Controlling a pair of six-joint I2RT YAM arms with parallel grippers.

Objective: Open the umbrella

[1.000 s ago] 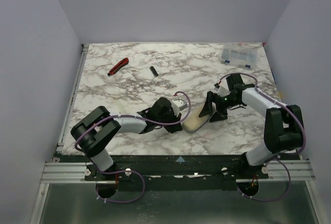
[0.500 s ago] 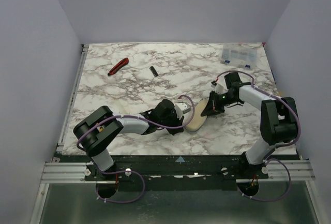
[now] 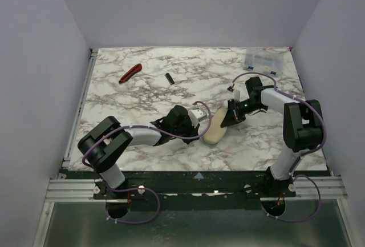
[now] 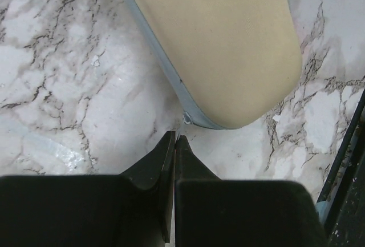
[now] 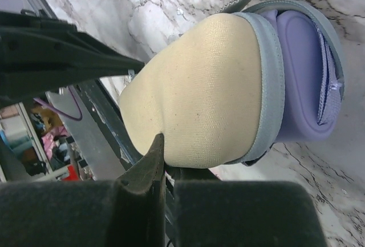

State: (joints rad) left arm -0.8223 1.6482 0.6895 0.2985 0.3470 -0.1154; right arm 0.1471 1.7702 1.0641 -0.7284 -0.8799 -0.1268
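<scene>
The umbrella [image 3: 215,128] lies folded on the marble bench [image 3: 142,101], a little toward 5 o'clock from the bench's middle. Its long axis runs from 7 o'clock to 1 o'clock. It is packed in a cream sleeve [image 5: 199,87] with grey-blue trim, and only the lavender handle [image 5: 299,76] shows, at the 1 o'clock end.

The left fingers [image 4: 171,144] are pressed fully together with nothing between them. Their tips sit on the bare bench just beside the sleeve's rounded 7 o'clock end. The right fingers [image 5: 157,147] are also closed tight, with their tips against the cream cloth near the middle of the sleeve. I cannot tell whether any of the cloth is caught between them.

This looks like a light bundle. The sleeve is a firm, cloth-covered case that keeps its shape, but a pinch on cloth alone would probably drag the cover and not move the umbrella. The thin ribs underneath are likely easy to bend if squeezed across the middle. The handle looks like the only hard, smooth part, though it may slip in the grip. I judge the sounder hold to be one arm on the handle and the other on the far end of the sleeve, to pull the cover off before the canopy can be opened.

A red-and-black utility knife [image 3: 130,73] lies well apart, toward 10 o'clock.
</scene>
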